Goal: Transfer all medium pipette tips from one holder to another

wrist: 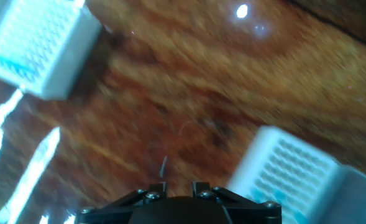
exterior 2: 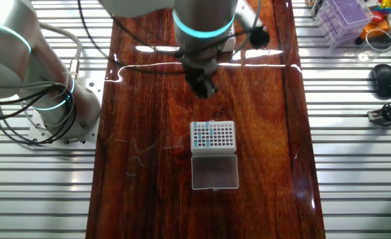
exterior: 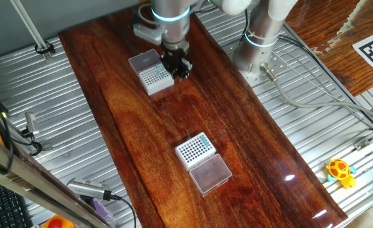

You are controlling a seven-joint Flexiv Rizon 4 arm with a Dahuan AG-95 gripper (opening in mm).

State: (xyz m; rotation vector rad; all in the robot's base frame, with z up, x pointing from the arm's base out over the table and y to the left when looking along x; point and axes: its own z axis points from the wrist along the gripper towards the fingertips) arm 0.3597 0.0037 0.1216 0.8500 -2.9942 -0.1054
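Teal medium pipette tips (exterior: 194, 149) stand upright, long axes vertical, in the fine-dotted rack (exterior: 187, 161). A few sit in the bold-holed rack (exterior 2: 214, 151) beside my claw (exterior: 177, 68), whose grip I can't make out.

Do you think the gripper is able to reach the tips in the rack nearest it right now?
Probably yes: the gripper hovers just beside the rack, whose lid lies off to the side, leaving its top uncovered with nothing in between.
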